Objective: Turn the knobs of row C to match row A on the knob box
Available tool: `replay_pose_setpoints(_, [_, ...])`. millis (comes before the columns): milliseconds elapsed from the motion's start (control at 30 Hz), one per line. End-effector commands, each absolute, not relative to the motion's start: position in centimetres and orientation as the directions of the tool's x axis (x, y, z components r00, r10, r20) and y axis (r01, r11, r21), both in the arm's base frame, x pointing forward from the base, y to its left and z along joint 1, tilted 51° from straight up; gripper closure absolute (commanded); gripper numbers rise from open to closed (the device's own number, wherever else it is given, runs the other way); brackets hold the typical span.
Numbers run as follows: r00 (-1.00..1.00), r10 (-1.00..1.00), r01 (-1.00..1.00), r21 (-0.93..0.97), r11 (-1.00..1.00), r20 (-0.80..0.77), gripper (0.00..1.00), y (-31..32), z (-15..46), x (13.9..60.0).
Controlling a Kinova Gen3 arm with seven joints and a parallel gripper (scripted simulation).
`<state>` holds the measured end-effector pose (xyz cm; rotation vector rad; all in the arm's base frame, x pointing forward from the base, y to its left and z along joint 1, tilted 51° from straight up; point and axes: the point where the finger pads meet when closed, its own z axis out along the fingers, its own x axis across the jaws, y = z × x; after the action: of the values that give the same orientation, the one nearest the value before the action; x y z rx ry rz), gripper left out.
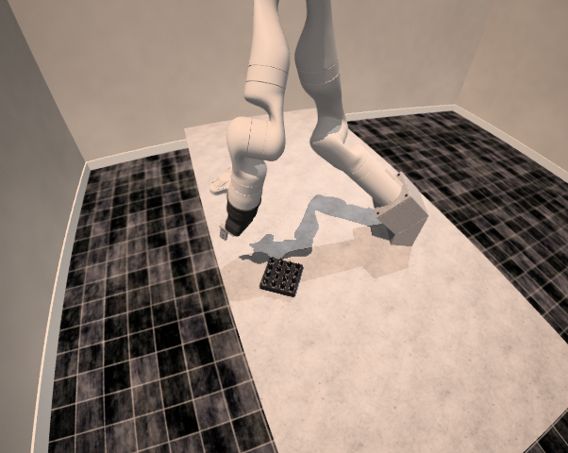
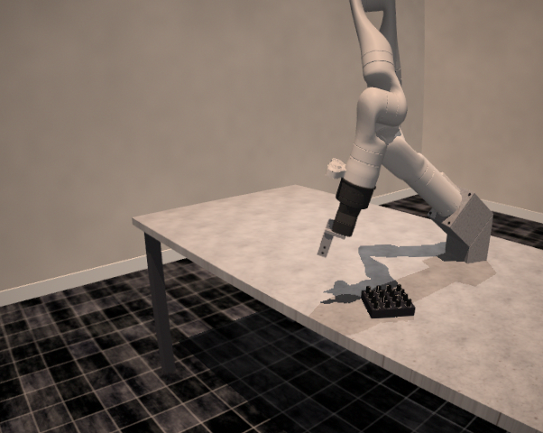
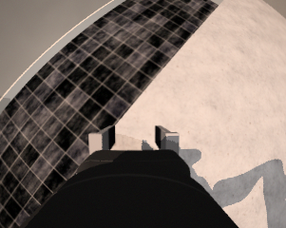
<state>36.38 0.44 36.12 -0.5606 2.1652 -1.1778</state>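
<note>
My gripper [image 2: 325, 245] hangs fully open and empty above the table [image 2: 243, 233], left of the knob box [image 2: 387, 301].

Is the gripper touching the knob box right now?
Apart. In the exterior view the open gripper hangs in the air well above the table, up and left of the knob box, with bare table top showing between them.
</note>
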Motion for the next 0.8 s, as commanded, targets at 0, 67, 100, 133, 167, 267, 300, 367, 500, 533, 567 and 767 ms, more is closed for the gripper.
replay_pose_setpoints(0, [-0.726,-0.615,-0.082,-0.849,0.522,-0.308,0.0,0.8,35.2,36.5])
replay_pose_setpoints(67, [-0.725,-0.615,-0.082,-0.849,0.522,-0.309,0.0,0.8,35.3,36.5])
replay_pose_setpoints(100, [-0.725,-0.616,-0.081,-0.849,0.522,-0.309,0.0,0.8,35.3,36.6])
replay_pose_setpoints(133, [-0.724,-0.616,-0.081,-0.849,0.522,-0.31,0.0,0.9,35.3,36.6])
replay_pose_setpoints(167, [-0.724,-0.616,-0.081,-0.849,0.522,-0.31,0.0,0.9,35.3,36.6])
replay_pose_setpoints(267, [-0.724,-0.616,-0.081,-0.849,0.522,-0.31,0.0,0.9,35.3,36.6])
replay_pose_setpoints(300, [-0.724,-0.616,-0.081,-0.849,0.522,-0.31,0.0,0.9,35.3,36.6])
replay_pose_setpoints(367, [-0.717,-0.632,-0.108,-0.849,0.517,-0.294,0.0,1.4,34.1,36.7])
replay_pose_setpoints(500, [-0.716,-0.633,-0.108,-0.849,0.517,-0.295,0.0,1.5,34.1,36.8])
replay_pose_setpoints(533, [-0.716,-0.633,-0.108,-0.849,0.518,-0.295,0.0,1.5,34.1,36.8])
replay_pose_setpoints(567, [-0.716,-0.633,-0.108,-0.849,0.518,-0.295,0.0,1.5,34.1,36.8])
replay_pose_setpoints(767, [-0.708,-0.648,-0.134,-0.848,0.513,-0.28,0.0,2.1,32.9,37.0])
